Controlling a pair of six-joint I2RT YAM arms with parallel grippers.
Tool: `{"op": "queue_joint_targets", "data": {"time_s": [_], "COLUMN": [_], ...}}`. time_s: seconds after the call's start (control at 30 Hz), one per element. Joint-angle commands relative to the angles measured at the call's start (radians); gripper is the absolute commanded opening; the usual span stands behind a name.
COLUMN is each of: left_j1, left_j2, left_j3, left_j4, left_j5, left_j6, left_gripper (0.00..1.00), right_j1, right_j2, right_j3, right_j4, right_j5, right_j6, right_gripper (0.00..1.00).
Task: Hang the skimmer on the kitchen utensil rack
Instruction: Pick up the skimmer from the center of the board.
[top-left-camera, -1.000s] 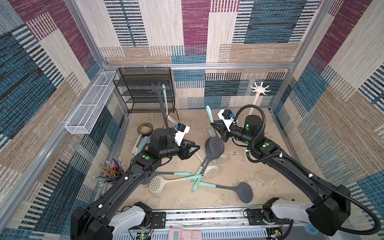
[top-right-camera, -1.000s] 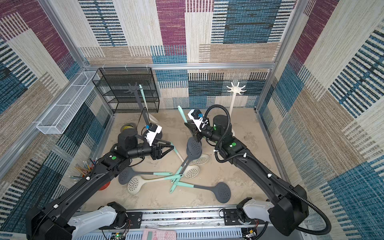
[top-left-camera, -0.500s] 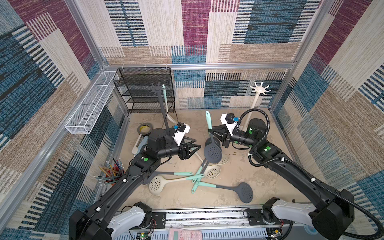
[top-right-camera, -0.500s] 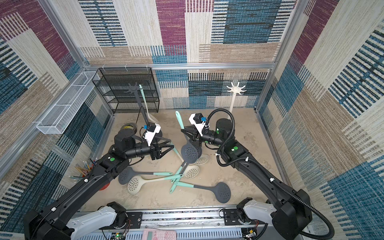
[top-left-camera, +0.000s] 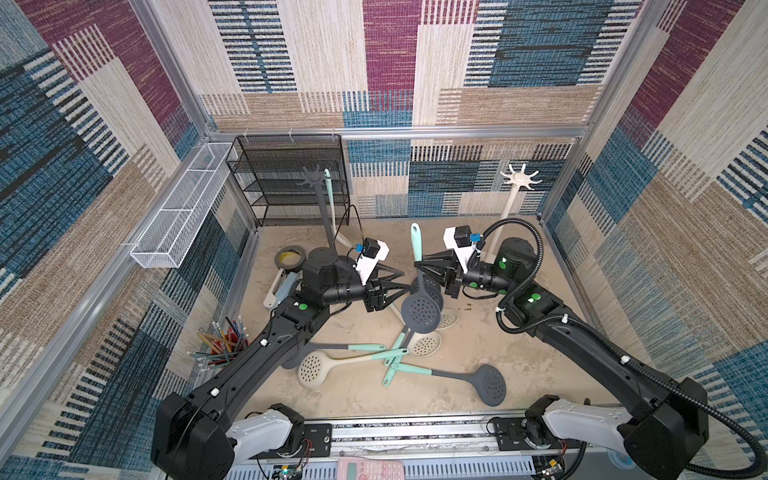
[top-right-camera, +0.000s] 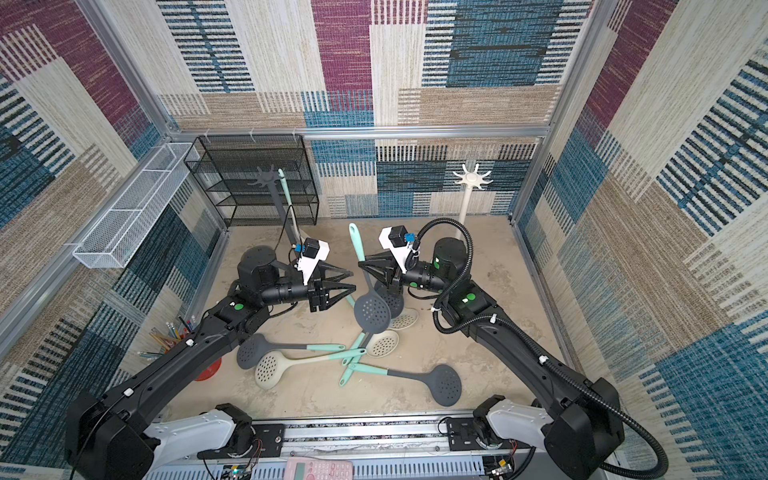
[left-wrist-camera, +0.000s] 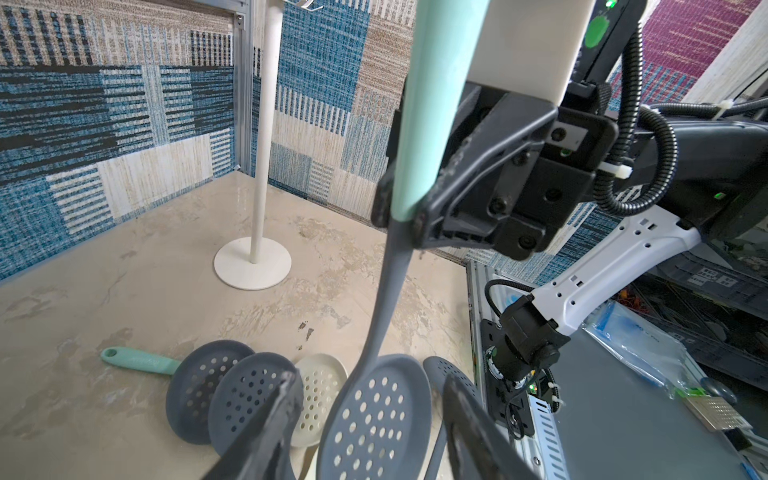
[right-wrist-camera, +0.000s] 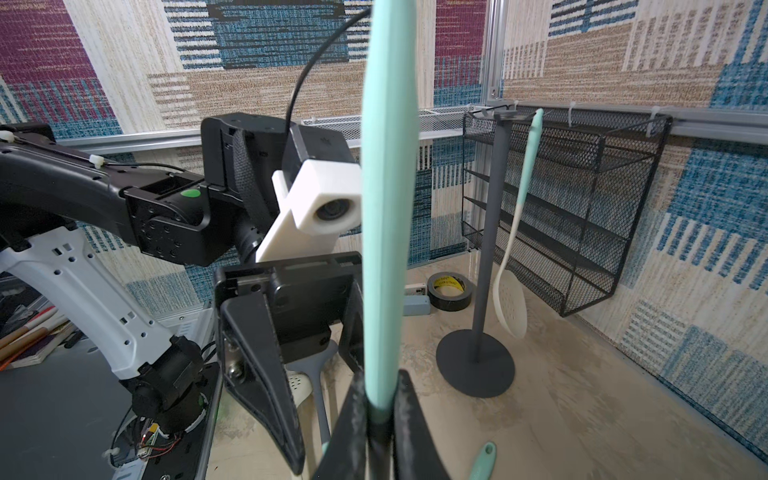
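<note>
The tall white utensil rack with a round base and a star of hooks on top (top-left-camera: 521, 178) (top-right-camera: 471, 178) (left-wrist-camera: 264, 124) stands bare on the beige mottled counter (top-left-camera: 519, 353) by the back wall. Well apart from that white rack, the right hand (top-left-camera: 419, 266) (top-right-camera: 362, 266) is clamped on the dark grey perforated skimmer with a mint-green handle (top-left-camera: 420, 309) (top-right-camera: 371, 311) (left-wrist-camera: 374, 415) (right-wrist-camera: 386, 208). It grips just where the mint handle meets the grey neck. The skimmer hangs roughly upright with its handle end up and its round head down, clear of the counter. The left hand (top-left-camera: 405, 280) (top-right-camera: 353, 280) (left-wrist-camera: 370, 395) is on the far side of the skimmer from the white rack, its jaws partly apart and pointing at the skimmer's neck. In the left wrist view its two fingers (left-wrist-camera: 286, 399) frame the skimmer's head, and I cannot tell whether they touch it. Farther still from the white rack stands a dark grey utensil rack of the same shape (top-left-camera: 314, 178) (top-right-camera: 266, 178) (right-wrist-camera: 492, 228), with a cream perforated skimmer (right-wrist-camera: 513, 307) hung from one hook. Below the held skimmer, nearer the front rail than the white rack, loose skimmers lie crossed on the counter, among them a cream one (top-left-camera: 311, 370) and a dark grey one (top-left-camera: 490, 384). A black wire-mesh shelf (top-left-camera: 291, 178) hangs on the back wall behind the dark grey rack.
</note>
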Motion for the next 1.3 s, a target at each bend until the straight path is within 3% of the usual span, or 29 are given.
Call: {"op": "queue_joint_targets", "data": {"time_s": [0.0, 0.7, 1.27], "left_j1": [0.004, 0.011, 0.011], "left_j2": [0.018, 0.072, 0.146], "left_j3": [0.012, 0.004, 0.019], "left_j4": [0.082, 0.24, 0.38], "left_j5": [0.046, 0.119, 0.174], "left_j6": [0.021, -0.052, -0.122], "left_gripper": [0.57, 0.55, 0.5], "right_j1": [-0.001, -0.001, -0.001], "right_j2": [-0.002, -0.049, -0.004], "right_j3": [0.003, -0.091, -0.067], "right_j4": [0.071, 0.228, 0.288], "right_j5": [-0.017, -0.041, -0.065], "right_j6": [0.047, 0.178, 0.224], "right_gripper": [0.0, 0.01, 0.01]}}
